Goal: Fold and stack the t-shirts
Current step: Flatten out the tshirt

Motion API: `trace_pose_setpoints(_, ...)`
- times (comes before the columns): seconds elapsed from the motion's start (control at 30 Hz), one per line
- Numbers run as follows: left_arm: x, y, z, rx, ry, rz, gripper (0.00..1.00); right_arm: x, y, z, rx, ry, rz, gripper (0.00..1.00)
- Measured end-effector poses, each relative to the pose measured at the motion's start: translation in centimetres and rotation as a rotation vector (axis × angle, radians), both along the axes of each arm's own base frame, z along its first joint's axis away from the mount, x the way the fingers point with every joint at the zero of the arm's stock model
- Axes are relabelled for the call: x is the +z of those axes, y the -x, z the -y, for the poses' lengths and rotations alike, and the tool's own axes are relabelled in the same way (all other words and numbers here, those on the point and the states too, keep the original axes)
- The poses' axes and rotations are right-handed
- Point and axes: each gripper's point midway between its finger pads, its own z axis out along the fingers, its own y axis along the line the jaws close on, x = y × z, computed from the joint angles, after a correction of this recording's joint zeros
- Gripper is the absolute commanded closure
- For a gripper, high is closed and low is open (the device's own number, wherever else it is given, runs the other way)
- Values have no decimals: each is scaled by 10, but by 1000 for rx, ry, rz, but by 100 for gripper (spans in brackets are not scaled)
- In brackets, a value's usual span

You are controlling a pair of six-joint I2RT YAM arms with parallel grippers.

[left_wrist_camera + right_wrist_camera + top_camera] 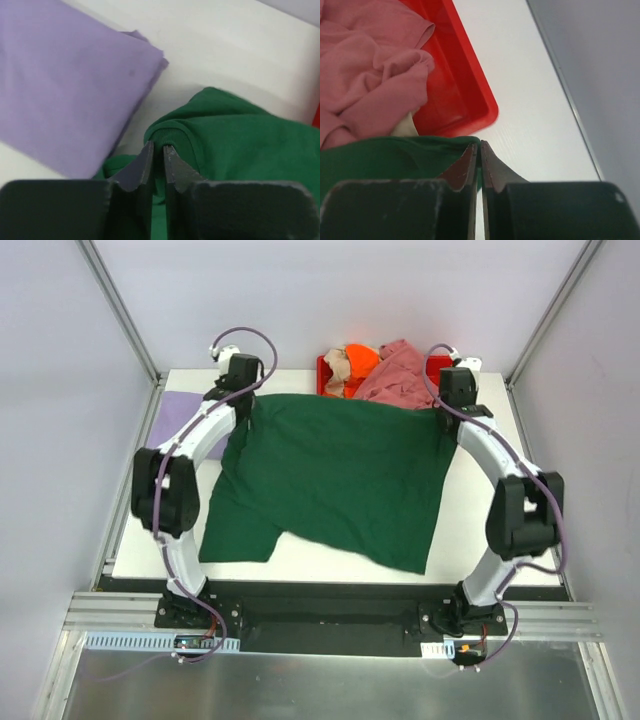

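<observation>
A dark green t-shirt point(335, 475) lies spread across the white table, its far edge lifted between both arms. My left gripper point(243, 400) is shut on the shirt's far left corner; the left wrist view shows the green hem point(172, 135) pinched between the fingers. My right gripper point(447, 412) is shut on the far right corner point(455, 145). A folded lavender t-shirt point(170, 408) lies flat at the far left point(65, 85). Pink point(400, 375), orange point(360, 360) and beige point(337, 365) t-shirts are heaped in the tray.
A red plastic tray point(457, 80) stands at the table's back edge, just beyond the green shirt, its rim point(322, 375) showing left of the heap. Metal frame posts and grey walls close in both sides. Bare table point(480, 530) lies right of the shirt.
</observation>
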Motion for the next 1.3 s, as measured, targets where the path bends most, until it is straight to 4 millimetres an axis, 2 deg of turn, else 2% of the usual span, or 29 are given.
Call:
trace_pose_setpoints(0.03,-11,-11,7,-23,0,-22,69,-11,-12,1,0,-6,-18,72)
trace_pose_setpoints(0.1,-26,-25,15,-50,-7,-46,29,-21,-27,1,1,-16,-28,40)
trace_pose_setpoints(0.17,-30,-29,19,-77,-13,-58,3,-18,-35,-2,7,-26,-14,23)
trace_pose_setpoints(0.2,-30,-29,20,-78,-12,-58,1,-15,-36,-3,11,-28,-6,17)
trace_pose_setpoints(0.3,-19,-26,19,-86,-9,-35,1,-3,-37,-5,20,-44,25,6)
trace_pose_setpoints(0.37,-12,-13,17,-93,-2,-32,1,7,-30,-8,29,-62,35,1)
trace_pose_setpoints(0.4,-7,-3,15,-94,1,-31,1,13,-24,-8,31,-74,41,4)
trace_pose_setpoints(0.47,8,23,9,-88,17,-14,1,27,-9,-10,40,-102,57,4)
trace_pose_setpoints(0.53,27,52,2,-79,42,18,1,43,16,-11,44,-144,86,4)
trace_pose_setpoints(0.63,57,109,-11,-46,109,96,1,61,61,-12,48,-228,155,4)
trace_pose_setpoints(0.7,62,152,-20,-18,169,138,1,62,97,-14,51,-295,197,4)
trace_pose_setpoints(0.77,47,191,-26,4,229,139,1,53,128,-17,58,-360,224,4)
trace_pose_setpoints(0.8,32,211,-28,16,257,116,1,40,146,-19,63,-398,221,4)
trace_pose_setpoints(0.87,-6,246,-31,46,309,37,1,17,170,-24,71,-454,200,4)
trace_pose_setpoints(1.0,-84,303,-35,154,366,-192,7,-32,207,-37,90,-554,114,4)
trace_pose_setpoints(1.07,-114,330,-39,230,379,-291,13,-48,218,-42,98,-585,79,4)
trace_pose_setpoints(1.17,-139,355,-42,322,405,-372,25,-63,230,-47,104,-614,33,4)
trace_pose_setpoints(1.3,-149,360,-40,371,442,-382,32,-66,234,-51,124,-627,8,4)
